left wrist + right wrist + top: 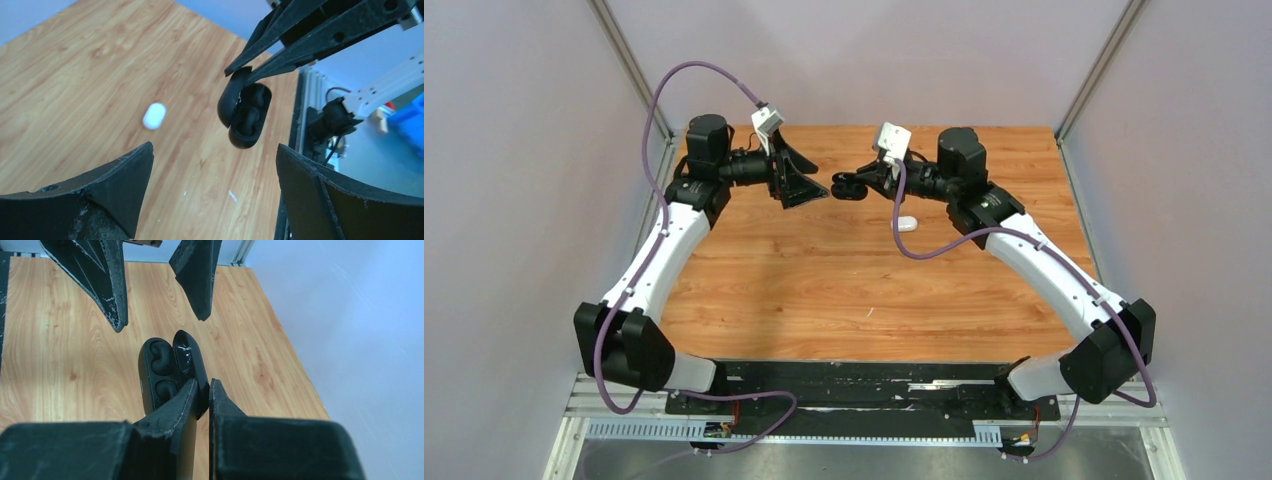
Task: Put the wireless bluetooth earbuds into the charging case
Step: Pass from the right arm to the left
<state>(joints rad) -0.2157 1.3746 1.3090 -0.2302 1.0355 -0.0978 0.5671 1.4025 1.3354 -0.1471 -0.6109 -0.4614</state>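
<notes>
Right pincer [202, 390] grips open black case [187, 362] holding two black earbuds [161, 359].

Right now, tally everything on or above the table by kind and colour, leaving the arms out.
black charging case: 1, open, held in the right gripper
white charging case: 1, shut, lying on the table
black earbuds: 2, seated in the black charging case
Total: 4

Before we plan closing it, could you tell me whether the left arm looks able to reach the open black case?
Probably yes. The left gripper is open and faces the black case with nothing between them; the right gripper pinches only its lid, leaving the base exposed.
</notes>
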